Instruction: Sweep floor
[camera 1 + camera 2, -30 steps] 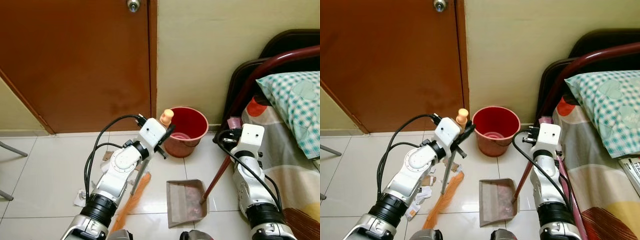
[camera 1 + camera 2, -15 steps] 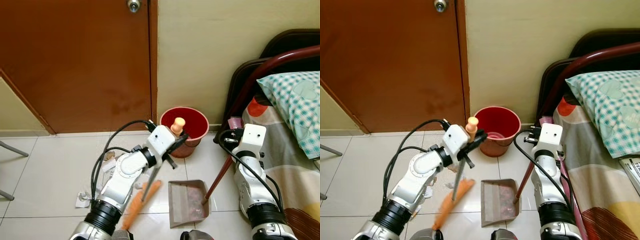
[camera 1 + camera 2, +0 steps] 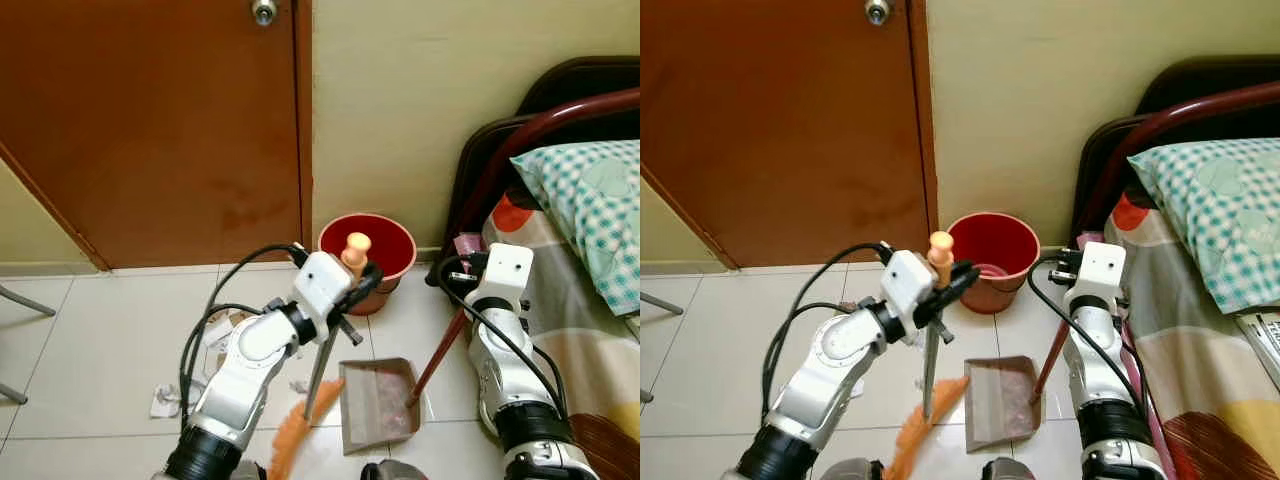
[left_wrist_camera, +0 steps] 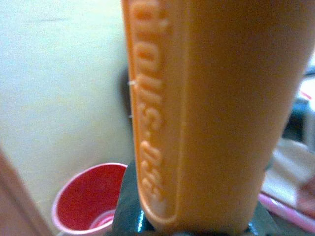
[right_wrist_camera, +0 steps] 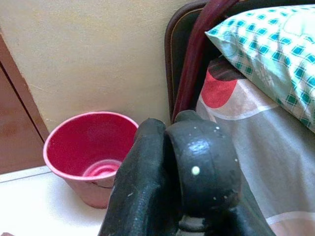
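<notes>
My left gripper (image 3: 350, 282) is shut on the broom's orange grip (image 3: 354, 246), which looms close in the left wrist view (image 4: 206, 108). The metal shaft slants down to the orange bristles (image 3: 298, 432), which touch the left rim of the grey dustpan (image 3: 378, 405) on the tiles. My right gripper (image 3: 466, 283) is shut on the dustpan's dark red handle (image 3: 437, 358), whose black knob (image 5: 202, 167) sits between the fingers (image 5: 145, 191). Reddish dust lies in the pan. Paper scraps (image 3: 164, 400) lie on the floor to the left of my left arm.
A red bucket (image 3: 384, 252) stands against the wall just beyond the dustpan. A brown door (image 3: 150, 130) is at the back left. A bed (image 3: 585, 270) with a dark red frame and checked pillow borders the right side. A chair leg (image 3: 18, 300) shows at far left.
My left arm has swung the broom to the right, and the bristles have gone from left of the dustpan to its rim. The right arm and dustpan have stayed put.
</notes>
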`<state>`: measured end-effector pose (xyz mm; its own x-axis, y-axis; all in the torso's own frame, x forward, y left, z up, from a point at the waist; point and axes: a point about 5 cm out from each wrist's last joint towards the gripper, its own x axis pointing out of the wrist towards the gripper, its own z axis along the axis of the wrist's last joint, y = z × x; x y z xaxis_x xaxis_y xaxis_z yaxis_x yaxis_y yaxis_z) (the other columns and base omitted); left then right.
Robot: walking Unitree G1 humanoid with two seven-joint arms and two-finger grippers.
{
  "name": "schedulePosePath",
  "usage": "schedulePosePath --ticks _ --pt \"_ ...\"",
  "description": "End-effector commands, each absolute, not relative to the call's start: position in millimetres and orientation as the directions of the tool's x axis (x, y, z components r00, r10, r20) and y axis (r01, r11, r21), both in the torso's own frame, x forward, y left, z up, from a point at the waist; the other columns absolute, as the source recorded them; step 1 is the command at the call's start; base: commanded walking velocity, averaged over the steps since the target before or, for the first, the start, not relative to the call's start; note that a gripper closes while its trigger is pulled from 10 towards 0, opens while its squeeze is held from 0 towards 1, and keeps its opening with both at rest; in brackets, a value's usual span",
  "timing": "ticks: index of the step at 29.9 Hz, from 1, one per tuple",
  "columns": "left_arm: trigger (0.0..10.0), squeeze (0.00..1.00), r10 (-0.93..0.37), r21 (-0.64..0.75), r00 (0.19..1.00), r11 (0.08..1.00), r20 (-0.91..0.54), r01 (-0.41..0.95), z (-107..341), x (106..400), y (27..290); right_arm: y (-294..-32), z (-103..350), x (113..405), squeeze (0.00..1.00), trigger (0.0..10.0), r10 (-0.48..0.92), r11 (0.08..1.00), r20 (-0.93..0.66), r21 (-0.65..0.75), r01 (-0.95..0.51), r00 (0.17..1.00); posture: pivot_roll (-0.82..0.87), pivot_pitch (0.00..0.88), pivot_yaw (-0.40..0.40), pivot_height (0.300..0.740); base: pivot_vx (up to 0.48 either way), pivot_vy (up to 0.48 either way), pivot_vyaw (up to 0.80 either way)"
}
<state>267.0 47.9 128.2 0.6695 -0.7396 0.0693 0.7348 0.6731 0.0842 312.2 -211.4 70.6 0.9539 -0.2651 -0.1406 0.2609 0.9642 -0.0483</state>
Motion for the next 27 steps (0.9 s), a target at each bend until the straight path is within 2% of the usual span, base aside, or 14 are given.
schedulePosePath --ticks 1,5,8,11,21,27 --pt "10.0 0.0 -0.662 0.066 0.734 0.748 0.151 0.661 146 273 60 -215 77 317 0.0 10.0 -0.27 0.963 -0.123 -0.059 0.264 0.955 -0.01 0.08 -0.004 0.74 0.0 0.0 0.0" --pt "10.0 0.0 -0.578 0.052 0.791 0.812 0.199 0.581 159 280 74 -215 76 317 0.0 10.0 -0.267 0.963 -0.128 -0.062 0.261 0.955 -0.01 0.08 -0.01 0.74 0.0 0.0 0.0" --pt "10.0 0.0 -0.459 0.013 0.848 0.881 0.266 0.472 180 292 93 -207 76 321 0.0 10.0 -0.244 0.969 -0.131 -0.063 0.237 0.961 0.0 0.078 -0.019 0.74 0.0 0.0 0.0" --pt "10.0 0.0 -0.404 -0.009 0.867 0.905 0.292 0.425 189 297 101 -204 76 322 0.0 10.0 -0.237 0.971 -0.131 -0.065 0.23 0.963 0.0 0.078 -0.019 0.74 0.0 0.0 0.0" --pt "10.0 0.0 -0.358 -0.009 0.854 0.921 0.378 0.391 228 299 116 -205 71 319 0.0 10.0 -0.241 0.97 -0.141 -0.07 0.233 0.96 0.01 0.08 -0.015 0.74 0.0 0.0 0.0" --pt "10.0 0.0 -0.347 0.051 0.878 0.935 0.329 0.35 214 302 130 -201 73 321 0.0 10.0 -0.232 0.972 -0.138 -0.068 0.225 0.963 0.01 0.078 -0.016 0.74 0.0 0.0 0.0"
